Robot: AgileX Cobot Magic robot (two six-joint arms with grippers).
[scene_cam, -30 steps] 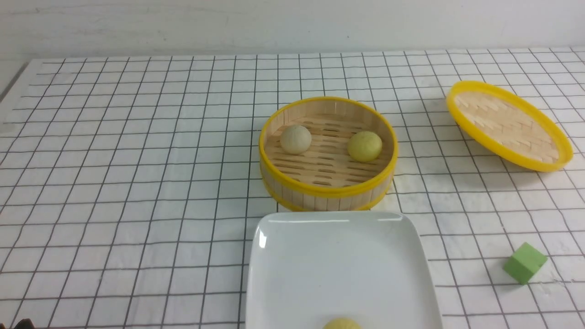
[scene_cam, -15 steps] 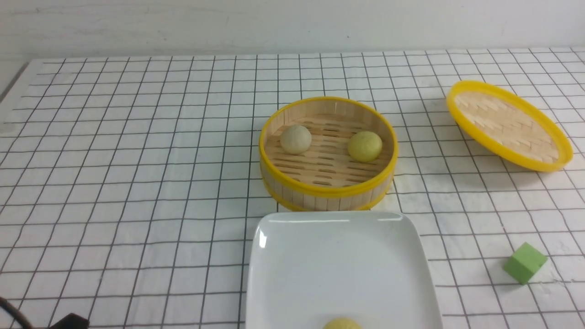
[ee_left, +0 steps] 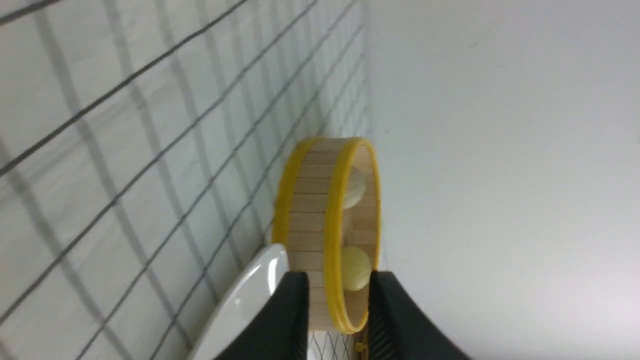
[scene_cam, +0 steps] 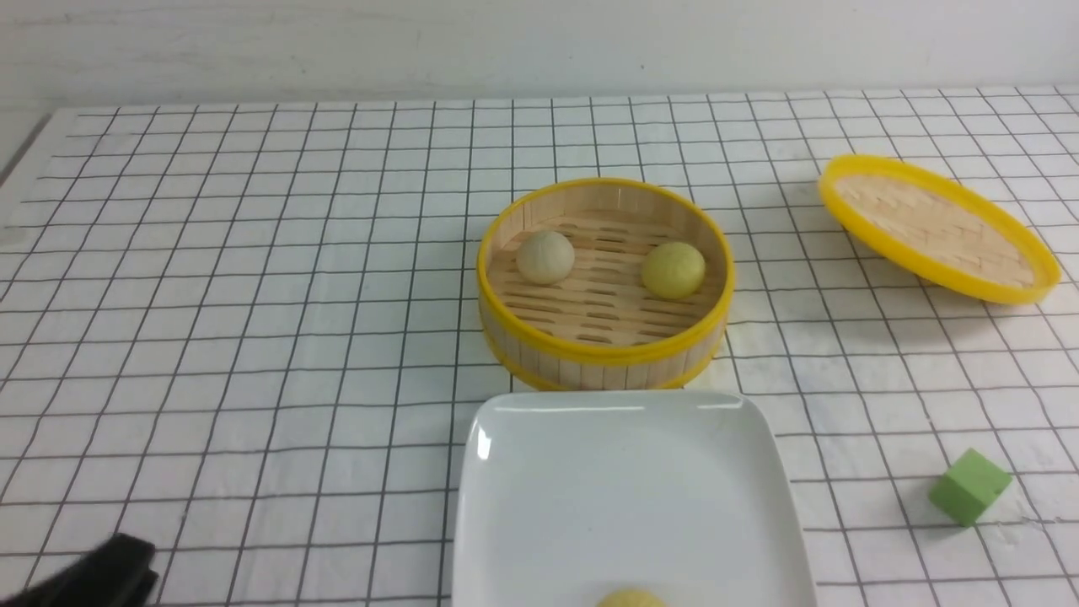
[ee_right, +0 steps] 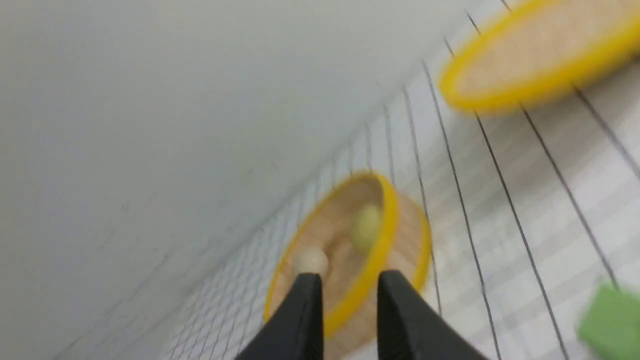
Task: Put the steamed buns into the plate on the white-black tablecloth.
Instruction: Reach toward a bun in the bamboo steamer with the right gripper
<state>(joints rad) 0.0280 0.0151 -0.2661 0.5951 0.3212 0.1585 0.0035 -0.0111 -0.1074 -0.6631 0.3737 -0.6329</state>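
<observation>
1. Front view first: the plate (scene_cam: pixel 624 497) sits at the middle of the table's near edge, on the tablecloth (scene_cam: pixel 253 320).
2. One yellow bun is on the plate (scene_cam: pixel 630 598), right at its near rim, with only its top peeking into the shot.
3. Just beyond the plate, almost touching its far rim, stands the steamer (scene_cam: pixel 603 358), open.
4. Two more are inside it. The cream bun (scene_cam: pixel 545 257) is on the left of the slatted floor and the second yellow bun (scene_cam: pixel 673 270) is on the right, the two well apart.
5. Over toward the far right corner lies the lid (scene_cam: pixel 936 228), tilted, woven inside facing up.
6. A green cube (scene_cam: pixel 969 486) sits near the right edge, well clear of the plate.
7. Left wrist view: the left gripper (ee_left: pixel 337 280) has its fingers a little apart and holds nothing, the steamer showing through the gap. In the front view it is a dark shape at the near left corner.
8. Right wrist view, blurred: the right gripper (ee_right: pixel 350 280) also has its fingers slightly apart, empty, with the steamer beyond.
</observation>
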